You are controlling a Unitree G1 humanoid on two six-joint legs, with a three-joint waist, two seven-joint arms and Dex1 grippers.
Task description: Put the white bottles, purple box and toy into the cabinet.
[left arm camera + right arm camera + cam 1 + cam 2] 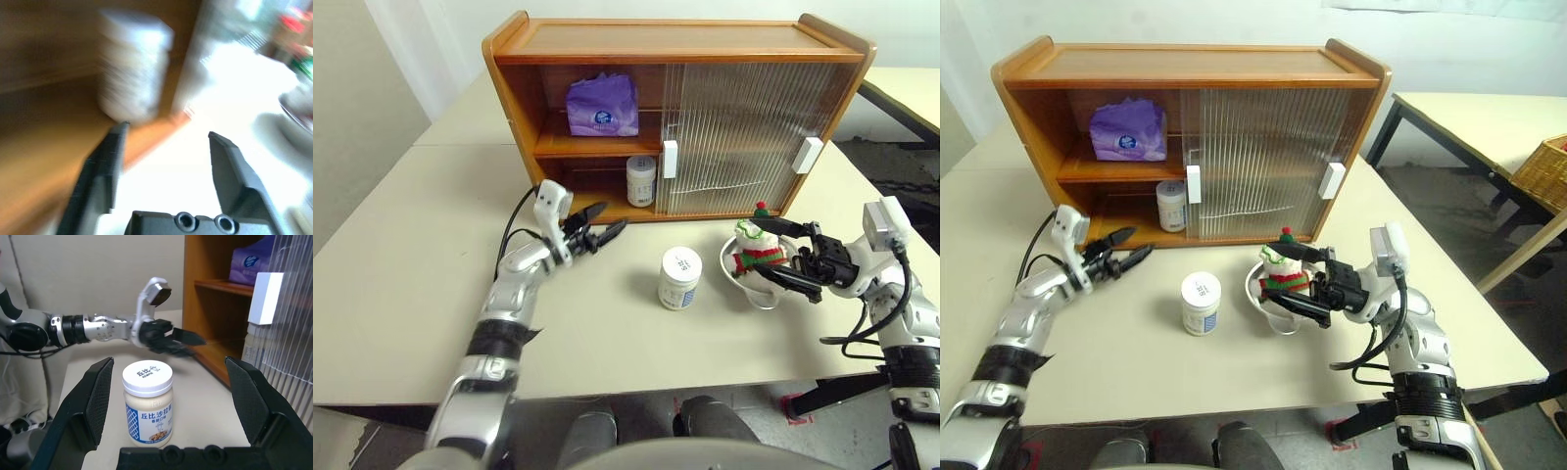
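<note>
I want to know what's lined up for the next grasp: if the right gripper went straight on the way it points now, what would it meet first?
Probably the white bottle on the table. In the right wrist view it stands centred between the open fingers of the right gripper, which points toward the robot's left. The gap to the bottle is hard to judge.

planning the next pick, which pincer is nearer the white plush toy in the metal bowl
Right. The right pincer stands open just beside the white plush toy with the red-and-green scarf; the left pincer is open near the wooden cabinet, far across the table.
</note>
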